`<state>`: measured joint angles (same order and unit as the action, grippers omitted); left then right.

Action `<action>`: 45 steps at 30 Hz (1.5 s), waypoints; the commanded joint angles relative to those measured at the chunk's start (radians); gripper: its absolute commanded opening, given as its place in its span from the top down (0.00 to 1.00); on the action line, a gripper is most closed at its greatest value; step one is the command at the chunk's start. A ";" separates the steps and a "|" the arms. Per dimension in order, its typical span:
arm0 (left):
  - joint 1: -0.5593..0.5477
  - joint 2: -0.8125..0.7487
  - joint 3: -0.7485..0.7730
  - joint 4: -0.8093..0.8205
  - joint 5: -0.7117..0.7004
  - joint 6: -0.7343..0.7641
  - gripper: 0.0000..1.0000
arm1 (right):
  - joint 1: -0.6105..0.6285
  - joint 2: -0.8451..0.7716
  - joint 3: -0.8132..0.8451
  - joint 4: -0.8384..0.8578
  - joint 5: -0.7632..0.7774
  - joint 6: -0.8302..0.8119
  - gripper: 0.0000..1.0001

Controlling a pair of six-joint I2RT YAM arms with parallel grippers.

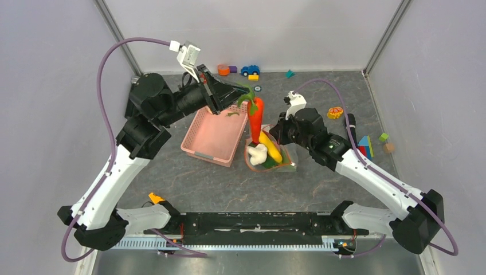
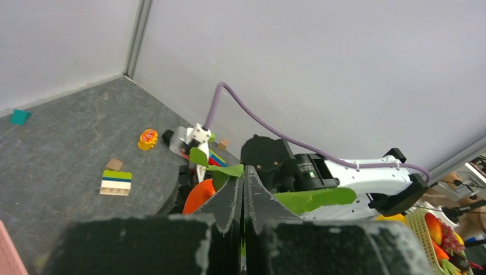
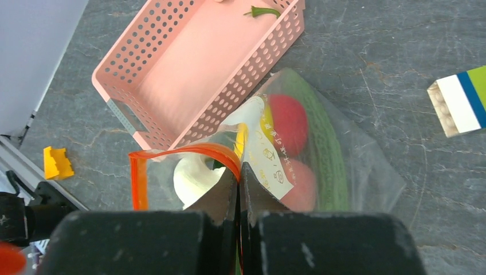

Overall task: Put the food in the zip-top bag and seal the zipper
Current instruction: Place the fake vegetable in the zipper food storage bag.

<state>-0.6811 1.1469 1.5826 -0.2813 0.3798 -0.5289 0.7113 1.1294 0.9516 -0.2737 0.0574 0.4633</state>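
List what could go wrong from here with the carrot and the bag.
1. The left gripper pinches only the carrot by its green leaves; it may slip or swing.
2. The right gripper holds the zip-top bag by one point of its orange-red zipper; the mouth may sag and block the carrot.

Bright, even overhead light, with soft faint shadows on the grey table. Overhead view sharp. Both wrist views blur the dark fingers along the bottom edge; pale walls lack glare.
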 commanded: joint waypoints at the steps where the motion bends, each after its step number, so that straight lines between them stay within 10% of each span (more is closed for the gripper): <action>1: -0.029 0.009 -0.067 0.084 0.036 -0.059 0.98 | -0.024 -0.002 0.026 0.108 -0.098 0.036 1.00; 26: -0.161 -0.097 -0.642 0.356 -0.333 -0.134 0.98 | -0.083 -0.080 -0.060 0.179 -0.199 0.113 1.00; 38: -0.243 -0.120 -0.696 0.294 -0.258 -0.032 0.98 | -0.085 -0.071 -0.070 0.208 -0.213 0.124 1.00; 45: -0.356 -0.001 -0.605 0.173 -0.461 0.066 0.98 | -0.086 -0.071 -0.070 0.221 -0.249 0.129 1.00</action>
<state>-0.9936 1.0946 0.9154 -0.0418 0.0490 -0.5541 0.6315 1.0801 0.8684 -0.1684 -0.1539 0.5732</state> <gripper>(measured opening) 0.027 0.010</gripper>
